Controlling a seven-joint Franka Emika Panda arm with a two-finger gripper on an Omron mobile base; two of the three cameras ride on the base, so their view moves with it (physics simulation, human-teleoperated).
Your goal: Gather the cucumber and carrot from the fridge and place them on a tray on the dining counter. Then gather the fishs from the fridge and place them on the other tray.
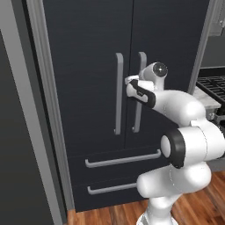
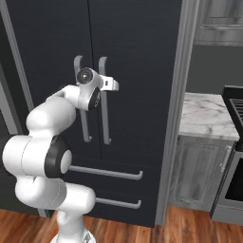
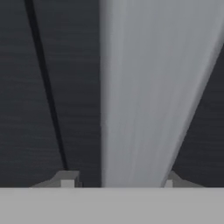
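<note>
Starting at the left, the fridge stands shut, matte black doors with a dark seam between them and long grey bar handles. The gripper brackets the right door's handle, fingertips either side (whether they press it I cannot tell), likely to pull it open. Rightward sits a veined marble counter.

Gripper at closed fridge's right door handle.
</note>
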